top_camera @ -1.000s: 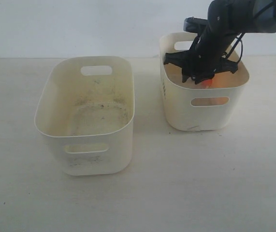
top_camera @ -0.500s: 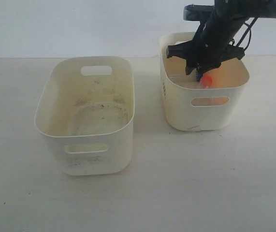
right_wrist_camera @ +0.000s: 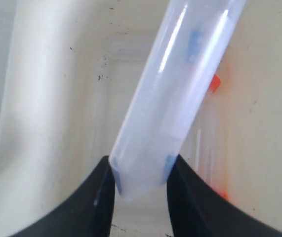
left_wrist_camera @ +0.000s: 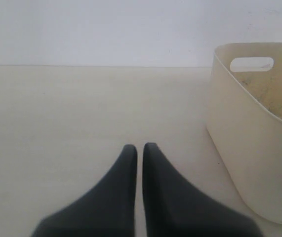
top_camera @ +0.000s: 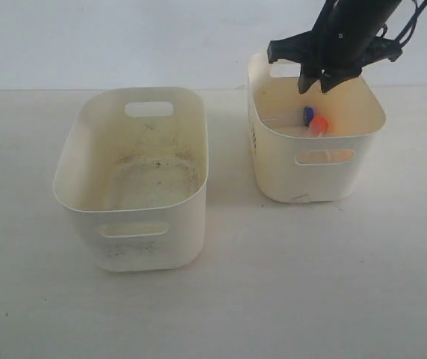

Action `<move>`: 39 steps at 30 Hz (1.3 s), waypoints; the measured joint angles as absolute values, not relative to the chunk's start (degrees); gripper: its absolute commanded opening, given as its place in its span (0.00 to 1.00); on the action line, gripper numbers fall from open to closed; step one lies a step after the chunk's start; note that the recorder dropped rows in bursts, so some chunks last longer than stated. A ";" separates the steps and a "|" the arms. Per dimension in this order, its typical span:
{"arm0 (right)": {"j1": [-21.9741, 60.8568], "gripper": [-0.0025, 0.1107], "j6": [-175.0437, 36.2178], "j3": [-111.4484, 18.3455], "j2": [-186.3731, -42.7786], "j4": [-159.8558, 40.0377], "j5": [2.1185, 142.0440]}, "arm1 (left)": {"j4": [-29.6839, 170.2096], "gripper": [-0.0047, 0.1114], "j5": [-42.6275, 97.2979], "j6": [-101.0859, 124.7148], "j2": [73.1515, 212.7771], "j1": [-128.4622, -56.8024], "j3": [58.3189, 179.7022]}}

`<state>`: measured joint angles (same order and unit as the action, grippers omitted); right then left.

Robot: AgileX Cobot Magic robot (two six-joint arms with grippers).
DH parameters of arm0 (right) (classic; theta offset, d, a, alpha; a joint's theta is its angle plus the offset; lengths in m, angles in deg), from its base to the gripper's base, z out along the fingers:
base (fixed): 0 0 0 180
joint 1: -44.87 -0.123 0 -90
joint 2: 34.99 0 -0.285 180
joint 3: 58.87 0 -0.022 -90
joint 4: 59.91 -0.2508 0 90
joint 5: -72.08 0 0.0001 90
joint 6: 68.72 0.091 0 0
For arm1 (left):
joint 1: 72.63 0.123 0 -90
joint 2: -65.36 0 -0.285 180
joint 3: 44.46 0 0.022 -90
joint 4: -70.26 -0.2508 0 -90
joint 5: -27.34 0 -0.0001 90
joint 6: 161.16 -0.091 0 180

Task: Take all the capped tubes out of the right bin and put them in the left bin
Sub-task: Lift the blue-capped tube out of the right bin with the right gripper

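Observation:
My right gripper [top_camera: 314, 86] hangs just over the right bin [top_camera: 273, 168], shut on a clear capped tube [right_wrist_camera: 175, 98] by one end. The tube slants up from the fingers, away from the bin's floor, and its cap colour is unclear. Lower in the right bin a blue cap [top_camera: 308, 114] and an orange-red cap [top_camera: 318, 125] show; an orange-red capped tube [right_wrist_camera: 211, 148] lies along the wall. The left bin [top_camera: 71, 161], with dark grime on its floor, holds no tubes. My left gripper [left_wrist_camera: 140, 147] is shut with nothing in it, low over the table beside the left bin [left_wrist_camera: 249, 128].
Both bins stand on a pale tabletop [top_camera: 273, 284] with a white wall behind. A gap of bare table separates the two bins. The left arm is outside the exterior view.
My right gripper has lifted from deep inside the right bin to just above its rim, carrying the clear tube. The blue and orange-red caps below it are now uncovered.

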<state>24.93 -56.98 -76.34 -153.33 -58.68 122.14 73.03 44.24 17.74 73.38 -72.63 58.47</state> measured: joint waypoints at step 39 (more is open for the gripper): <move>24.93 0.02 -79.82 -50.44 -133.59 -64.26 112.35 | 73.03 0.08 44.24 17.74 73.38 -72.63 58.47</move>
